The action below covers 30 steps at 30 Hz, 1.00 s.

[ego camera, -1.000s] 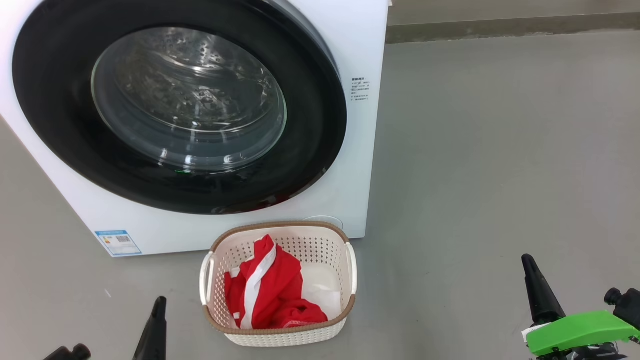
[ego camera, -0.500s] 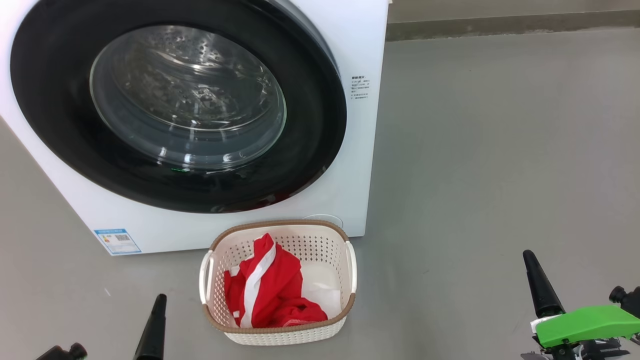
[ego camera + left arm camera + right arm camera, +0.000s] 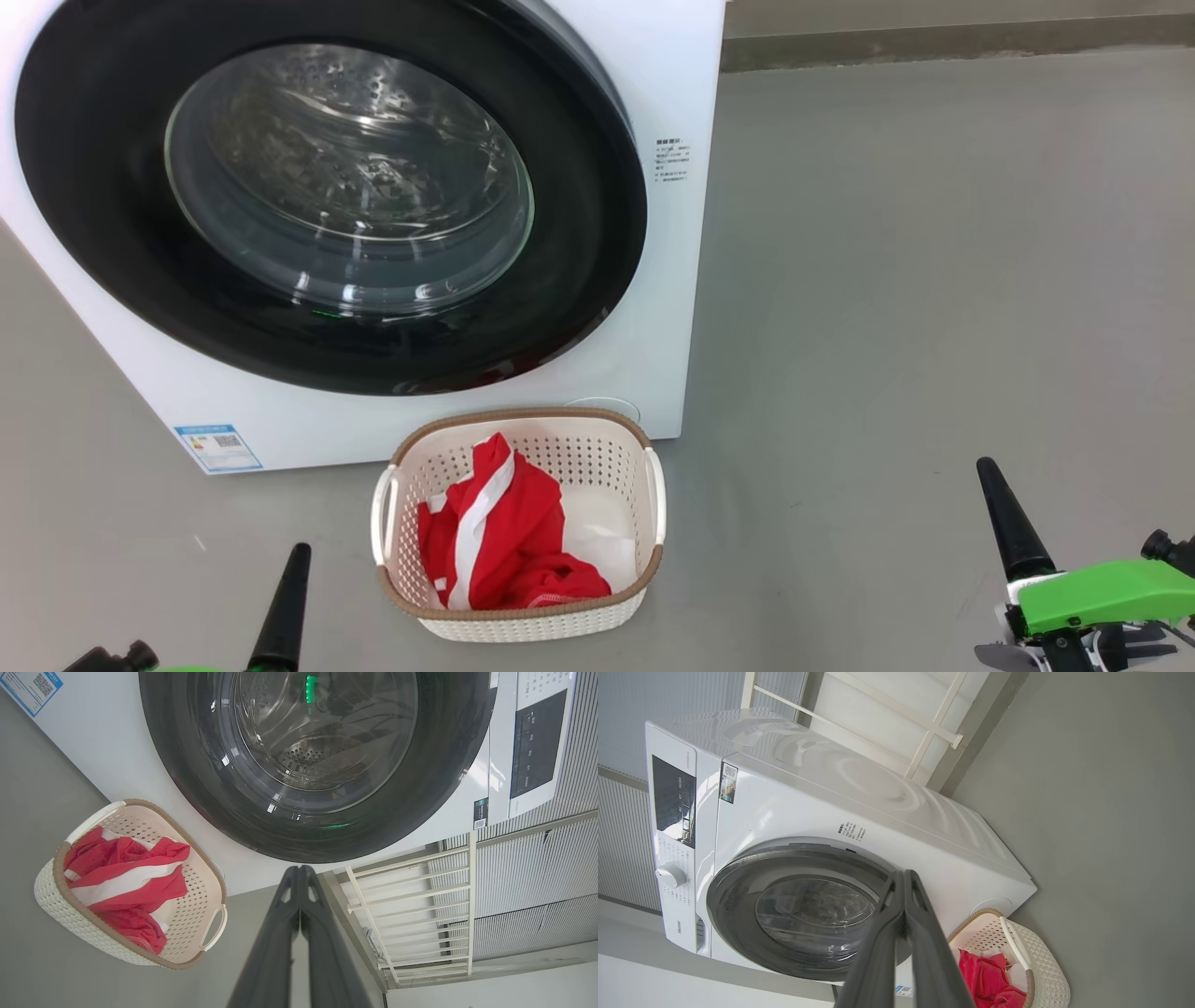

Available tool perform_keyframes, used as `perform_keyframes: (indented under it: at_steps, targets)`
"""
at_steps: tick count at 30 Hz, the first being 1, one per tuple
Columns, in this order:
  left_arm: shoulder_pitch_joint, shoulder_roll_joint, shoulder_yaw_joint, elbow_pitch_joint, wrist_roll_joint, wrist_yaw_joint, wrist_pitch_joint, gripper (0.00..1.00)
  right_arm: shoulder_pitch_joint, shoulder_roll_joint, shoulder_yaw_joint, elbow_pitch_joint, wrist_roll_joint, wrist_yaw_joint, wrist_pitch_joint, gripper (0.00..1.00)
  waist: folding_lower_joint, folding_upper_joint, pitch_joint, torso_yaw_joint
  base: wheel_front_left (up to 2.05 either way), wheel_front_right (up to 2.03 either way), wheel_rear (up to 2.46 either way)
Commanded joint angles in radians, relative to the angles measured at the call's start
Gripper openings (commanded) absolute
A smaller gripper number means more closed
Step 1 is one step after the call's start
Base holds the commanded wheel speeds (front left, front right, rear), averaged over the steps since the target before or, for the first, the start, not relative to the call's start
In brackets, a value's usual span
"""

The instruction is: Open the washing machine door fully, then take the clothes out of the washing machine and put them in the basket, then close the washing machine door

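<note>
The washing machine [image 3: 653, 308] is white, and its door [image 3: 579, 205], with a black rim and glass bowl, lies shut flat against the front; the door [image 3: 187, 765] [image 3: 733, 905] looks the same in both wrist views. On the floor before the machine stands the basket [image 3: 653, 485], with the red and white clothes [image 3: 504, 541] lying inside it. My left gripper [image 3: 300, 553] is low at the left of the basket, shut and holding nothing, its fingers [image 3: 285, 933] pressed together. My right gripper [image 3: 986, 469] is far to the right, also shut and holding nothing, its fingers [image 3: 924, 933] touching.
Bare grey floor [image 3: 887, 280] spreads to the right of the machine. A blue label [image 3: 217, 448] sits on the machine's lower left corner. A pale metal railing [image 3: 411, 905] and a ribbed wall [image 3: 537, 877] stand behind the machine.
The whole head picture has crept slightly upward. My right gripper has drifted a little to the right and up. Door, basket and clothes have stayed put.
</note>
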Motion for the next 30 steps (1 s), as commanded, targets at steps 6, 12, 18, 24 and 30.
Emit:
perform_keyframes:
  at_steps: [6,12,18,24,30]
  targets:
    - [-0.061,0.007,0.037,-0.010,-0.085,-0.021,0.024,0.00,-0.059,-0.018,0.010,-0.023,0.092,0.000,0.021,0.00,-0.0001,0.0000,0.002,0.000,0.00,0.00,0.00]
    - [-0.071,0.007,0.043,-0.001,-0.153,-0.026,0.041,0.00,-0.066,-0.019,0.007,-0.021,0.160,0.000,0.039,0.00,-0.0001,0.0000,0.005,-0.001,0.00,0.00,0.00]
    - [-0.081,0.006,0.049,0.008,-0.222,-0.031,0.058,0.00,-0.074,-0.020,0.005,-0.018,0.229,-0.001,0.057,0.00,-0.0001,0.0000,0.007,-0.001,0.00,0.00,0.00]
    - [-0.092,0.006,0.055,0.017,-0.291,-0.037,0.075,0.00,-0.082,-0.021,0.002,-0.016,0.298,-0.001,0.074,0.00,-0.0001,0.0000,0.009,-0.001,0.00,0.00,0.00]
    - [-0.098,0.006,0.059,0.023,-0.337,-0.040,0.087,0.00,-0.087,-0.022,0.000,-0.014,0.343,-0.001,0.086,0.00,-0.0001,0.0000,0.011,-0.001,0.00,0.00,0.00]
